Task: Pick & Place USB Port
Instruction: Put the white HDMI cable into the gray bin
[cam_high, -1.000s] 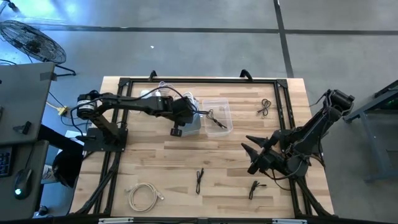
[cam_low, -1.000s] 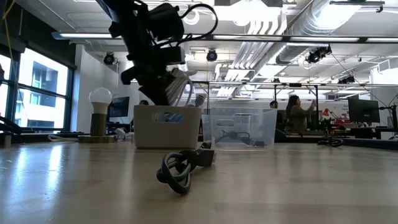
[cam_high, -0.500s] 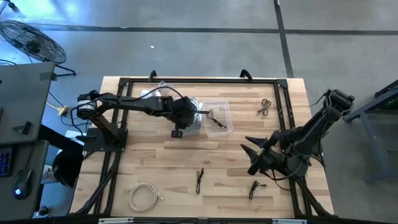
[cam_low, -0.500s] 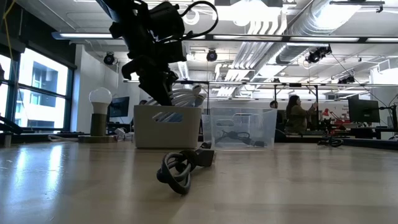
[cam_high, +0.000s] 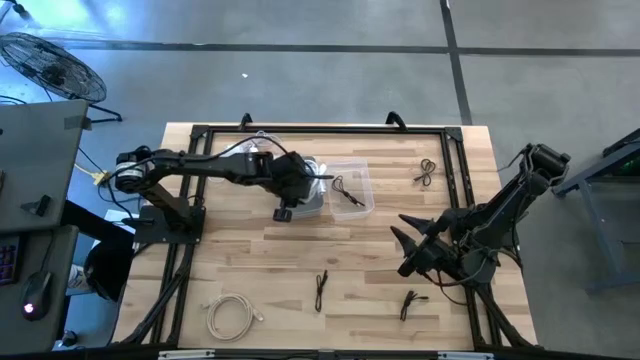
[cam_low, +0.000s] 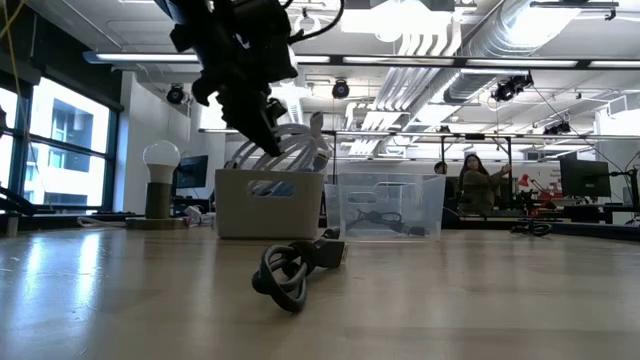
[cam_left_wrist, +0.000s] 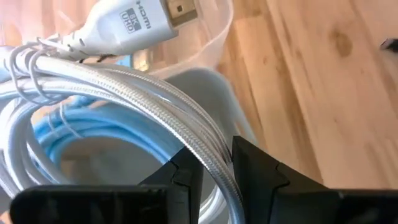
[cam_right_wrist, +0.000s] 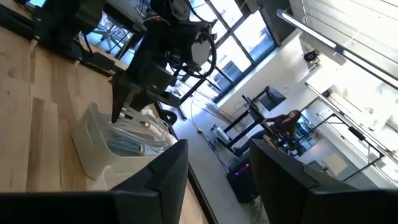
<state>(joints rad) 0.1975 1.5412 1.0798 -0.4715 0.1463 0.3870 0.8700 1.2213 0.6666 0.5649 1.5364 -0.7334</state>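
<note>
Here the left gripper (cam_left_wrist: 214, 171), jaws narrowly parted around a white cable (cam_left_wrist: 155, 99), hovers over the white bin (cam_high: 312, 192).

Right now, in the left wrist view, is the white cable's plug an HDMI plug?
Yes, the white cable's plug carries the letters HDMI on its white shell, above the white bin.

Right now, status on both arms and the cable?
Left gripper over white bin, jaws astride white cable. Right gripper open, waiting. Nothing in the way.
</note>
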